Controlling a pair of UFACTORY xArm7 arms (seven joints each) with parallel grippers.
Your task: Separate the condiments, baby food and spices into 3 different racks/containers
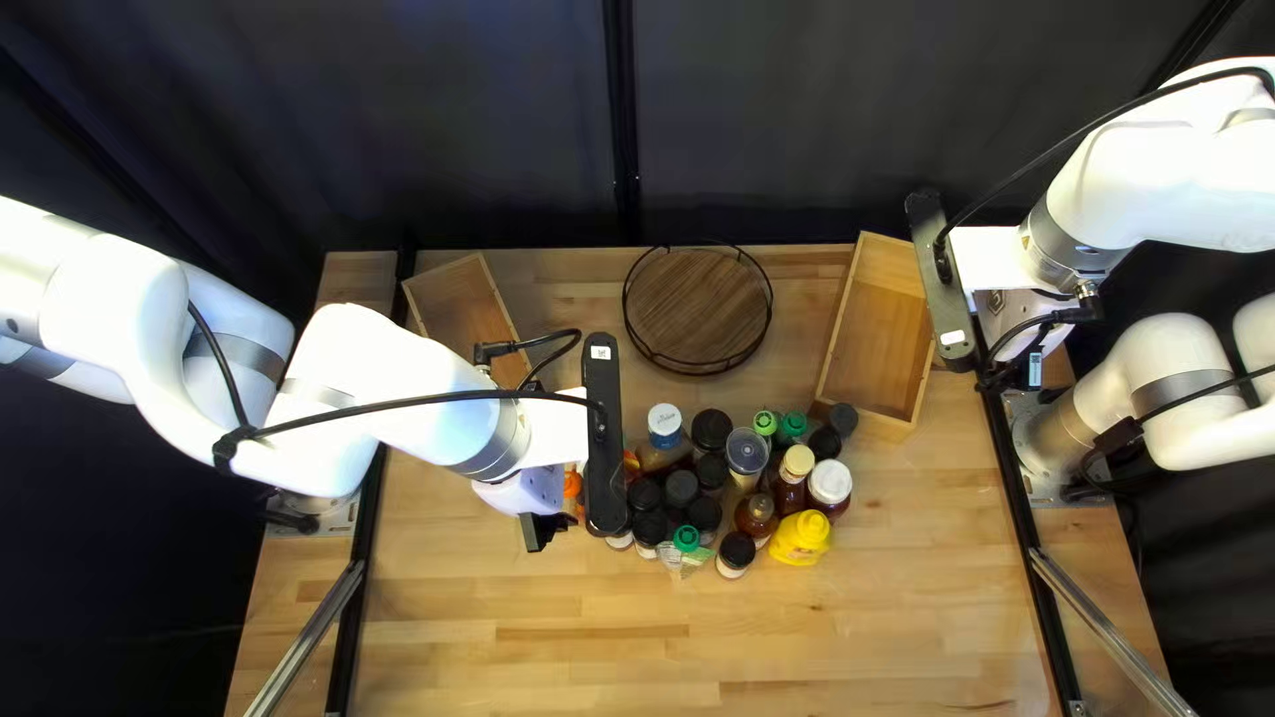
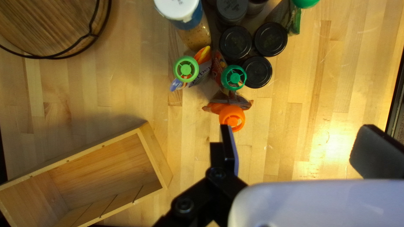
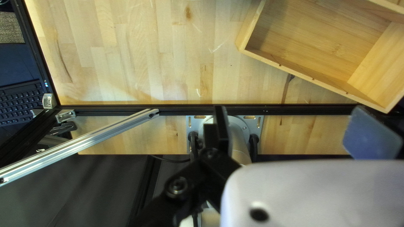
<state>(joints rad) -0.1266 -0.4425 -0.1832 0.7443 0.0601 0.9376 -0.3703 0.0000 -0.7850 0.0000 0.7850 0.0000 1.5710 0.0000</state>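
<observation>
My left gripper (image 1: 547, 529) hangs at the left end of the packed jars and bottles. In the left wrist view that gripper (image 2: 301, 145) is open and empty; an orange-capped pouch (image 2: 232, 118) stands just ahead of one fingertip. Green-capped pouches (image 2: 186, 69) and black-lidded spice jars (image 2: 257, 72) stand beyond it. A yellow mustard bottle (image 1: 801, 538) and a white-lidded jar (image 1: 830, 487) are at the group's right side. My right gripper (image 1: 1020, 319) is raised near the right wooden box (image 1: 881, 332); in its wrist view the gripper (image 3: 296, 130) stands open, holding nothing.
Behind the group lies a round wooden tray (image 1: 697, 308) with a black wire rim. A second wooden box (image 1: 462, 312) sits at the back left, beside my left arm. In the right wrist view, a metal bar (image 3: 84, 141) slants past the black table-edge rail (image 3: 168, 110).
</observation>
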